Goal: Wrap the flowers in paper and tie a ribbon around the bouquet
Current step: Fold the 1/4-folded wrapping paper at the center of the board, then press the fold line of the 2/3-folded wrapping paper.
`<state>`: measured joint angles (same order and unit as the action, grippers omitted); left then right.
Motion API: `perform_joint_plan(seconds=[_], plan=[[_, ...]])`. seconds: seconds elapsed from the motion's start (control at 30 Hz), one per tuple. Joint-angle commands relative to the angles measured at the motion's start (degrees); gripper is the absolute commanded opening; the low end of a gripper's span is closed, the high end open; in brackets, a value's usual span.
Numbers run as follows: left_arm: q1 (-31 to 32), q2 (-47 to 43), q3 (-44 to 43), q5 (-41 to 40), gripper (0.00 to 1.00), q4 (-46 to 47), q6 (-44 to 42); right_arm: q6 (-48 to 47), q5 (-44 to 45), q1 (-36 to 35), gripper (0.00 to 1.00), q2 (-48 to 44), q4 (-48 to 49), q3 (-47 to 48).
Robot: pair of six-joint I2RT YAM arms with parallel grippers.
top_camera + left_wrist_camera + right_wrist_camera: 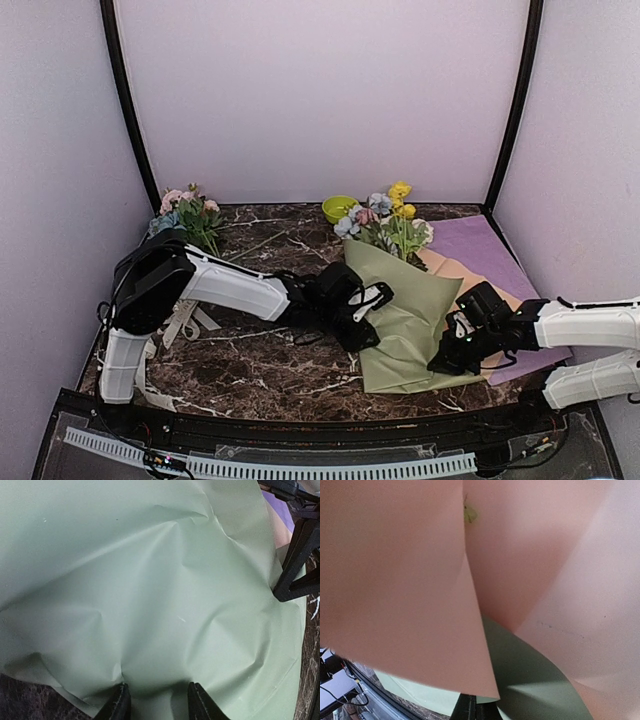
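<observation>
The bouquet (395, 290) is laid slantwise on the table (270, 360), right of centre. It is formed by the paper (405, 330). The green sheet (150, 580) is folded loosely over the flowers (388, 215), so the stems are hidden inside. Only the yellow, blue and pink heads are seen sticking out of the far end. The peach sheet (452, 270) is seen beneath the green one along its right side, and a purple sheet (490, 250) is seen past it at the right.

The left gripper (362, 312) is set at the left edge of the green sheet. In the left wrist view its 2 fingers (117, 705) are held partly apart. A pucker of green paper lies ungripped between them, and creases are fanned out from it.

The right gripper (450, 355) is placed at the near right edge of the paper, and its jaws are closed. In the right wrist view its fingers (470, 710) are pressed together just below a lifted corner of the peach sheet. Whether paper is pinched cannot be told.

The ribbon (188, 318) is seen on the table's left side, partly under the left arm and well apart from the bouquet. A yellow-green bowl (340, 208) is set at the back, just left of the flower heads; its contents cannot be made out. A loose cluster (185, 212) of pink and blue blooms is laid in the far left corner.
</observation>
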<state>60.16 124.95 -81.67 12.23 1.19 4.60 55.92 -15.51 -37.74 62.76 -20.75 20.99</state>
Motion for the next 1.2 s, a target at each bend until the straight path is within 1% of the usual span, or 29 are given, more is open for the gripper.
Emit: perform_joint_plan(seconds=[0.0, 0.17, 0.3, 0.4, 0.47, 0.57, 0.7, 0.77, 0.83, 0.9, 1.03, 1.17], plan=[[0.2, -3.1, 6.0, 2.0, 0.4, -3.4, 3.4, -1.7, -0.5, 0.1, 0.0, 1.4, -7.3, -2.2], [1.7, -6.4, 11.2, 7.4, 0.4, 0.4, 3.4, -3.0, -0.5, 0.1, 0.0, 1.4, -9.6, -1.9], [5.1, -10.5, 15.7, 9.1, 0.4, 3.2, -0.8, -3.5, -0.9, 0.1, 0.0, 1.5, -10.0, -2.3], [5.2, -14.1, 19.0, 11.9, 0.4, 6.2, -2.7, -3.9, -1.2, 0.1, 0.0, 2.0, -10.0, -2.3], [5.2, -16.4, 19.7, 13.1, 0.4, 6.9, -5.5, -4.2, -1.4, 0.1, 0.0, 2.3, -10.0, -2.1], [3.4, -16.7, 17.2, 10.7, 0.39, 6.3, -7.1, -4.9, -1.8, 0.1, 0.0, 3.0, -9.7, -1.6], [-2.7, -11.5, 8.6, 8.5, 0.33, 3.7, -1.2, -6.0, -1.6, 0.1, 0.0, 4.3, -10.2, -0.8], [-5.2, -9.7, 7.2, 6.4, 0.3, 3.5, 1.6, -6.3, -1.6, 0.1, 0.0, 4.3, -10.5, -0.7], [-7.1, -8.9, 6.7, 4.3, 0.3, 3.6, 3.1, -6.3, -1.6, 0.1, 0.0, 4.0, -10.6, -0.8], [-8.4, -7.6, 5.6, 1.7, 0.3, 2.5, 3.0, -6.2, -1.8, 0.1, 0.0, 3.9, -10.3, -1.2], [-9.6, -2.8, 0.8, -3.9, 0.29, -4.2, 0.6, -6.4, -1.9, 0.1, 0.0, 4.1, -10.3, -1.3], [-11.3, 0.7, -1.3, -8.9, 0.29, -6.1, 0.5, -6.5, -1.5, 0.1, 0.0, 3.6, -10.9, -1.3]])
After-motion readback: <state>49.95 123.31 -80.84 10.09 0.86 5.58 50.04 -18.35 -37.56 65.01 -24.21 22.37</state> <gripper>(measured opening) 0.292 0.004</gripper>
